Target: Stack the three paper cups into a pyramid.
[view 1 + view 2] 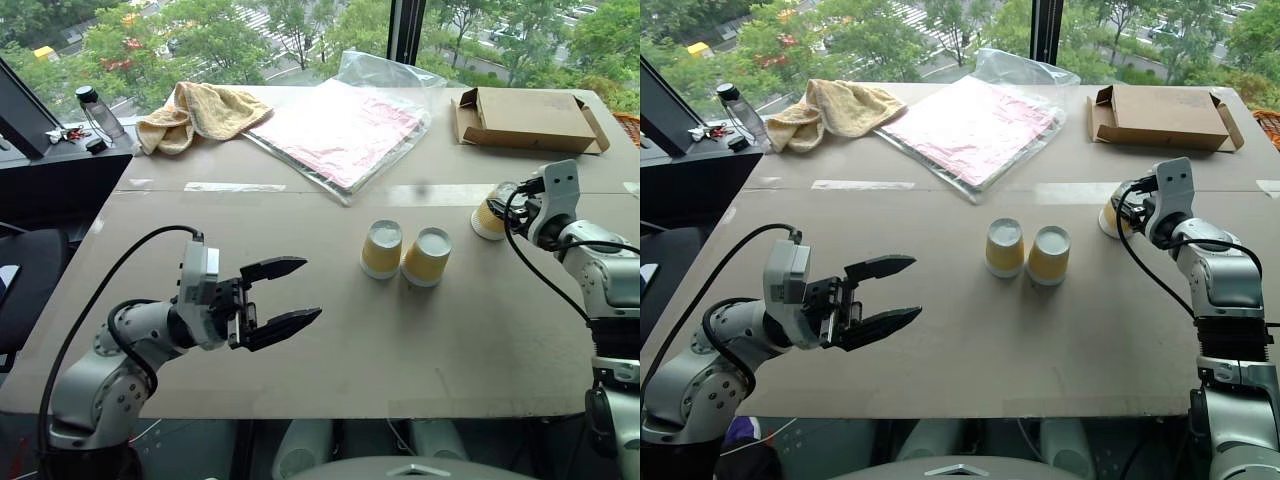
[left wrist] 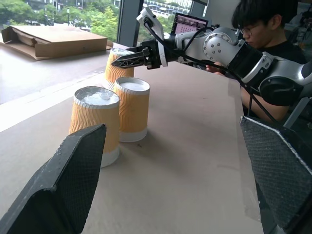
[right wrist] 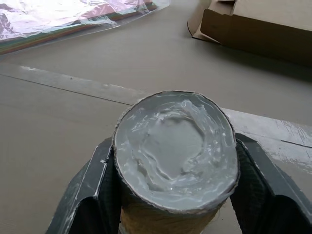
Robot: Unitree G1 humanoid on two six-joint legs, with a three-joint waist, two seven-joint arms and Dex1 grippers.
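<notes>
Two of the three small tapered paper cups, ribbed mustard-yellow with white rims and bases, stand upside down and touching side by side at mid-desk: the left one (image 1: 381, 249) and the right one (image 1: 427, 257). The third cup (image 1: 490, 218) stands apart to the right, also inverted, and the right hand (image 3: 175, 195) is clamped on it, one black finger on each flank just under the upturned base, which the right wrist view shows as a crinkled, whitish disc. The left hand (image 1: 285, 298) hovers well to the left of the pair with its fingers spread apart, holding nothing. The step in hand looks like lifting the third cup to crown the pair. To do it well the grip should be light, since thin ribbed paper dents easily; the cup should rise straight, travel above the other bases, and come down level so its rim bridges both, centred over the seam where they touch. A sideways nudge could part the light cups. The pale brown board desk (image 1: 330, 370) is smooth and matt; at its far side lie a folded yellow towel (image 1: 200, 112), a clear plastic sleeve of pink sheets (image 1: 340, 130) and a flat cardboard box (image 1: 528, 120).
</notes>
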